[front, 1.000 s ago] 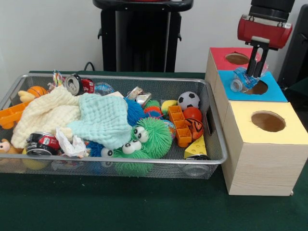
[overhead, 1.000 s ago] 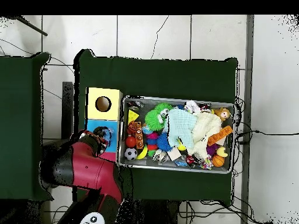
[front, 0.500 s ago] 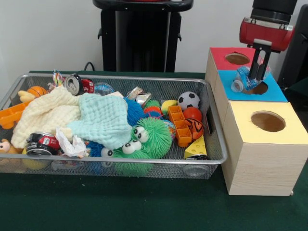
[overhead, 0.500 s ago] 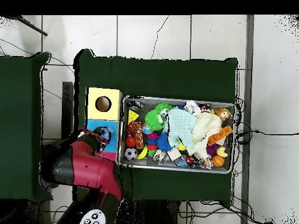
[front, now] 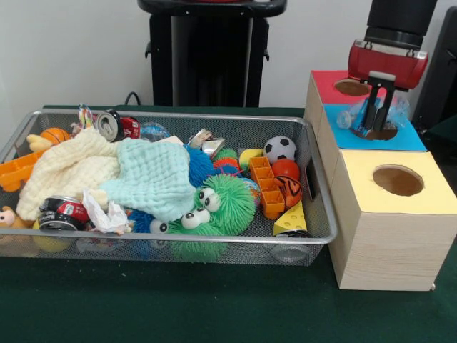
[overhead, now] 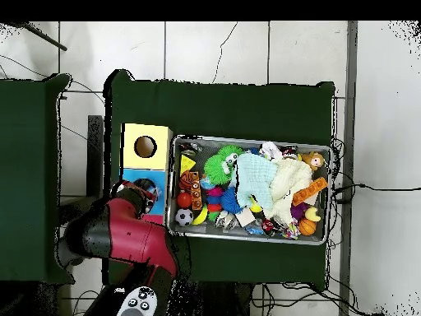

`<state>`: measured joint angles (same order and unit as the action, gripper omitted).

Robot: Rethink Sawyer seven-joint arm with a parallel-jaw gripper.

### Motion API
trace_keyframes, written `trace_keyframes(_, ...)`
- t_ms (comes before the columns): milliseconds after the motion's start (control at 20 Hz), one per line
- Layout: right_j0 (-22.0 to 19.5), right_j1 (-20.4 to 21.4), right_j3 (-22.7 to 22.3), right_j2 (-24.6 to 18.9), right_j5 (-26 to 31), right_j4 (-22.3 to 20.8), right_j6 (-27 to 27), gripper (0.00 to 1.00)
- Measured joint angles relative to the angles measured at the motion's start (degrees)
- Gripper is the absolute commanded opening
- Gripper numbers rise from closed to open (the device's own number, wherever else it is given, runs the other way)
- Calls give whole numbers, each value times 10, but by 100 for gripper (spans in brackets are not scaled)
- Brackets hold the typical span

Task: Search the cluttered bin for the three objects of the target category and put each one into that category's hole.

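Observation:
My gripper (front: 374,127) hangs over the dark hole (front: 384,132) in the blue-topped box (front: 407,138), shut on a crumpled clear plastic bottle (front: 355,114) with a blue label. The bottle lies almost level across the fingers, cap end pointing left, just above the blue top. In the overhead view the red arm (overhead: 123,234) covers most of the blue box (overhead: 154,216), and the bottle is hidden there. The wire bin (front: 171,114) holds mixed clutter, including another clear bottle (front: 289,251) at its front right corner.
A red-topped box (front: 330,82) stands behind the blue one and a yellow-topped box (front: 428,193) in front, each with a round hole. In the bin lie two cloths (front: 153,175), cans (front: 111,125), a fuzzy green toy (front: 225,204), balls (front: 279,148) and orange blocks (front: 268,186).
The gripper has moved down slightly over the blue box. The bottle has swung from tilted down-left to nearly level.

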<state>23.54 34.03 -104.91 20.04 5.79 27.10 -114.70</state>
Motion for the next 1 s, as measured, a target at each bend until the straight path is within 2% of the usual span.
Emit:
trace_keyframes(500,-3,-8,-6,-4,-14,0,0,0)
trace_keyframes(1000,4,-2,-6,-2,-4,0,0,0)
